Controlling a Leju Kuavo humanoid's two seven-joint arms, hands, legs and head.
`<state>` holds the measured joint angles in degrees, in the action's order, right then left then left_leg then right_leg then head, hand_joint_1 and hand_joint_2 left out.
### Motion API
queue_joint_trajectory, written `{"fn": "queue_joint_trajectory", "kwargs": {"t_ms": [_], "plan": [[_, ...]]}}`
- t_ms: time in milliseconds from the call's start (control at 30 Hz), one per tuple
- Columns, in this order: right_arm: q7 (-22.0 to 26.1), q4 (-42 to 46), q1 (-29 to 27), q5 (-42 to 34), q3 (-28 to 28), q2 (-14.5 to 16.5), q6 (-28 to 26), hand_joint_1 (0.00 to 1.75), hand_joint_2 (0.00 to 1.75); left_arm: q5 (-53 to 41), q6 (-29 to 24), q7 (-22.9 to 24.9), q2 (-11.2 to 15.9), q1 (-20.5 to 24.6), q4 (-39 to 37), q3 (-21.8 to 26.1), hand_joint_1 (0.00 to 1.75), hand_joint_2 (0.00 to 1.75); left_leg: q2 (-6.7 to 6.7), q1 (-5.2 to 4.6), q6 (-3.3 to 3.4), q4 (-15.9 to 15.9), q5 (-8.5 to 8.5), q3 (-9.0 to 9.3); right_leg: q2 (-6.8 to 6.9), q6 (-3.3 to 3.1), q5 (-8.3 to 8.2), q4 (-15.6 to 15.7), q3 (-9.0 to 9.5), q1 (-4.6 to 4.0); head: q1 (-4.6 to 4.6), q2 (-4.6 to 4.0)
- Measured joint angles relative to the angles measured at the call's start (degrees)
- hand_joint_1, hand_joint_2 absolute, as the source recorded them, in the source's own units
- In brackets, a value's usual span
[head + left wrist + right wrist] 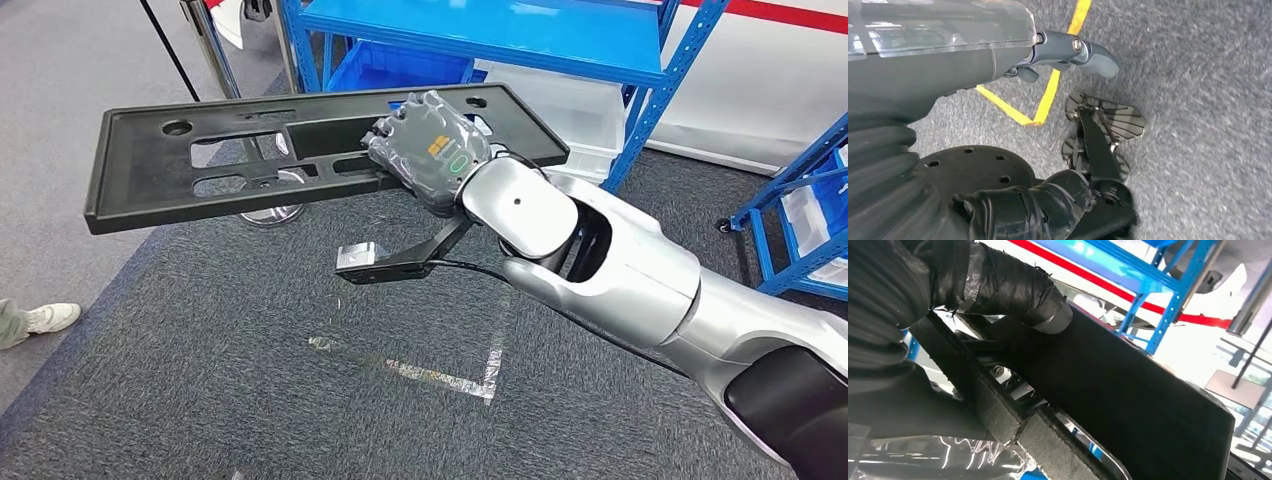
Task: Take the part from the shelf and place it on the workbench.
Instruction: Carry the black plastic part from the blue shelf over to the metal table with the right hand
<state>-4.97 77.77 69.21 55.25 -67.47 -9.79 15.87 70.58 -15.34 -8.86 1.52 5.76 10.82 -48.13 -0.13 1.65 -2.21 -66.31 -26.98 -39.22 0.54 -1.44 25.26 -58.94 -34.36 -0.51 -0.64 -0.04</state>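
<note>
Part off the shelf, carried over the floor
The right robot hand point(432, 150) gripped the black part point(200, 165) by its near edge, held level above grey carpet; the left robot hand point(1068, 55) looked slack, probably holding nothing. Next: find the tabletop and lower it

Even, bright indoor light fills the head view; the carpet point(250, 400) is sharp, with only soft shadows. Tape point(440, 375) on it glints. In the right wrist view, the background behind the shelf point(1148, 285) is blown out white and the dark part point(1128, 405) loses detail. The left wrist view blurs at its lower corner.
</note>
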Motion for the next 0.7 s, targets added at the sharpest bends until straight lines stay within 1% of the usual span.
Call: {"fn": "queue_joint_trajectory", "kwargs": {"t_ms": [33, 67, 100, 133, 167, 200, 233, 267, 300, 333, 367, 400, 433, 467, 500, 533, 567, 600, 633, 700], "plan": [[0.0, 0.0, 0.0, 0.1, 0.0, 0.0, 0.0, 1.75, 1.75, 0.0, 0.0, 0.0, 0.0, 0.0, 0.0, 0.0, 0.0, 1.75, -0.03, -0.14, 0.31, 2.8, 0.68, 1.6, -0.04, 0.21, 0.18, -0.6, -0.43, -0.08, 0.01, 0.0], [0.0, 0.0, 0.0, 0.1, 0.0, 0.0, 0.0, 1.75, 1.75, 0.0, 0.0, 0.0, 0.1, 0.0, 0.0, 0.0, 0.0, 1.75, -0.07, -0.29, 0.72, 4.5, 0.87, 2.49, -0.07, 0.46, 0.28, -1.1, -0.8, -0.14, 0.04, 0.01], [0.0, -0.1, 0.0, 0.1, 0.0, 0.0, 0.0, 1.75, 1.75, 0.0, 0.0, 0.0, 0.1, 0.1, 0.0, 0.0, 0.0, 1.75, -0.12, -0.44, 1.17, 4.9, 0.69, 2.6, -0.09, 0.7, 0.29, -1.3, -1.07, -0.2, 0.06, 0.01], [0.1, -0.1, 0.0, 0.2, 0.0, 0.0, 0.0, 1.75, 1.75, 0.0, 0.1, 0.0, 0.1, 0.0, 0.0, 0.0, 0.0, 1.75, -0.17, -0.57, 1.56, 5.0, 0.97, 2.55, -0.1, 0.94, 0.23, -1.4, -1.21, -0.23, 0.08, 0.01], [0.1, -0.1, 0.0, 0.2, 0.0, 0.0, 0.0, 1.75, 1.75, 0.0, 0.1, 0.0, 0.1, 0.0, 0.0, 0.0, 0.0, 1.75, -0.18, -0.43, 1.99, 5.1, 1.18, 2.54, -0.11, 1.14, 0.19, -1.3, -1.29, -0.22, 0.09, 0.01], [0.1, -0.1, 0.1, 0.3, 0.0, 0.0, 0.0, 1.75, 1.75, 0.0, 0.2, -0.1, 0.1, 0.0, 0.0, 0.0, 0.0, 1.75, -0.16, -0.3, 2.36, 5.5, 1.43, 2.61, -0.21, 1.38, 0.42, -1.5, -1.42, -0.17, 0.1, 0.0], [0.2, -0.1, 0.1, 0.4, 0.0, 0.0, 0.0, 1.75, 1.75, 0.0, 0.2, -0.1, 0.1, 0.0, 0.0, 0.0, 0.0, 1.75, -0.14, -0.13, 2.72, 5.9, 1.69, 2.71, -0.31, 1.65, 1.17, -2.4, -1.81, -0.11, 0.19, 0.0], [0.2, -0.1, 0.2, 0.4, 0.0, 0.0, 0.0, 1.75, 1.75, 0.0, 0.3, -0.1, 0.1, 0.0, 0.0, 0.0, 0.0, 1.75, -0.09, 0.05, 3.03, 6.2, 1.93, 2.79, -0.42, 1.94, 2.46, -4.3, -2.62, 0.01, 0.27, 0.0], [0.2, -0.2, 0.2, 0.5, 0.0, 0.0, 0.0, 1.75, 1.75, -0.1, 0.3, -0.1, 0.1, 0.0, 0.0, 0.0, 0.0, 1.75, -0.07, 0.08, 3.18, 6.3, 2.07, 2.79, -0.51, 2.28, 4.16, -7.2, -3.87, 0.26, 0.35, 0.0], [0.2, -0.2, 0.2, 0.5, 0.0, -0.1, 0.0, 1.75, 1.75, -0.1, 0.3, -0.1, 0.2, 0.0, 0.0, 0.0, 0.0, 1.75, -0.05, 0.12, 3.26, 6.4, 2.16, 2.73, -0.51, 2.58, 5.88, -10.8, -5.41, 0.54, 0.4, 0.0], [0.2, -0.2, 0.1, 0.5, 0.0, -0.1, 0.0, 1.75, 1.75, -0.1, 0.3, -0.1, 0.2, 0.0, 0.0, 0.0, 0.0, 1.75, -0.03, 0.17, 3.26, 6.4, 2.23, 2.67, -0.49, 2.86, 7.04, -13.9, -6.8, 0.86, 0.37, 0.0], [0.2, -0.3, -0.1, 0.5, 0.0, -0.1, 0.1, 1.75, 1.75, -0.1, 0.3, -0.1, 0.2, 0.0, 0.0, 0.0, 0.0, 1.75, -0.13, 0.26, 3.18, 6.4, 2.28, 2.62, -0.49, 3.12, 7.35, -15.8, -7.6, 1.16, 0.37, 0.0], [0.3, -0.3, -0.2, 0.5, 0.0, -0.1, 0.1, 1.75, 1.75, -0.1, 0.3, -0.1, 0.2, 0.0, 0.0, 0.0, 0.0, 1.75, -0.34, 0.41, 3.04, 6.4, 2.33, 2.6, -0.5, 3.35, 6.61, -15.5, -7.41, 1.43, 0.36, 0.0], [0.3, -0.3, -0.3, 0.5, 0.0, -0.1, 0.1, 1.75, 1.75, -0.1, 0.3, -0.1, 0.2, 0.0, 0.0, 0.0, 0.0, 1.75, -0.63, 0.59, 2.84, 6.4, 2.38, 2.62, -0.56, 3.52, 5.02, -13.2, -6.19, 1.67, 0.37, 0.0], [0.3, -0.3, -0.2, 0.5, 0.0, -0.1, 0.1, 1.75, 1.75, -0.1, 0.3, -0.1, 0.2, 0.0, 0.0, 0.0, 0.0, 1.75, -0.98, 0.78, 2.58, 6.4, 2.44, 2.63, -0.96, 3.59, 3.02, -9.4, -4.24, 1.88, 0.42, 0.0], [0.3, -0.4, -0.1, 0.6, 0.0, -0.1, 0.1, 1.75, 1.75, -0.1, 0.3, -0.1, 0.2, 0.0, 0.0, 0.0, 0.0, 1.75, -1.26, 0.94, 2.22, 6.5, 2.54, 2.59, -1.8, 3.59, 1.59, -5.5, -2.18, 2.0, 0.42, 0.0], [0.4, -0.4, 0.0, 0.6, 0.0, -0.2, 0.1, 1.75, 1.75, -0.1, 0.3, -0.1, 0.2, 0.1, 0.0, 0.0, 0.0, 1.75, -1.57, 1.04, 1.76, 6.6, 2.7, 2.47, -2.55, 3.5, 0.67, -2.3, -0.61, 1.98, 0.49, 0.0], [0.4, -0.5, 0.1, 0.6, 0.0, -0.2, 0.1, 1.75, 1.75, -0.1, 0.3, -0.1, 0.2, 0.1, 0.0, 0.0, 0.0, 1.75, -1.81, 1.14, 1.31, 6.7, 2.9, 2.31, -3.18, 3.41, 0.36, -0.4, 0.29, 1.87, 0.53, 0.0], [0.5, -0.5, 0.1, 0.6, 0.0, -0.2, 0.1, 1.75, 1.75, -0.1, 0.4, -0.1, 0.2, 0.2, 0.0, 0.0, 0.0, 1.75, -2.05, 1.26, 0.82, 6.9, 3.16, 2.14, -3.42, 3.31, 0.52, 0.2, 0.52, 1.67, 0.55, 0.0], [0.6, -0.6, 0.1, 0.6, 0.0, -0.2, 0.1, 1.75, 1.75, -0.1, 0.4, -0.2, 0.2, 0.2, 0.0, 0.0, 0.0, 1.75, -2.61, 1.52, -0.01, 7.5, 3.7, 2.1, -2.87, 3.1, 0.37, 0.3, 0.41, 1.31, 0.55, 0.0]]}}
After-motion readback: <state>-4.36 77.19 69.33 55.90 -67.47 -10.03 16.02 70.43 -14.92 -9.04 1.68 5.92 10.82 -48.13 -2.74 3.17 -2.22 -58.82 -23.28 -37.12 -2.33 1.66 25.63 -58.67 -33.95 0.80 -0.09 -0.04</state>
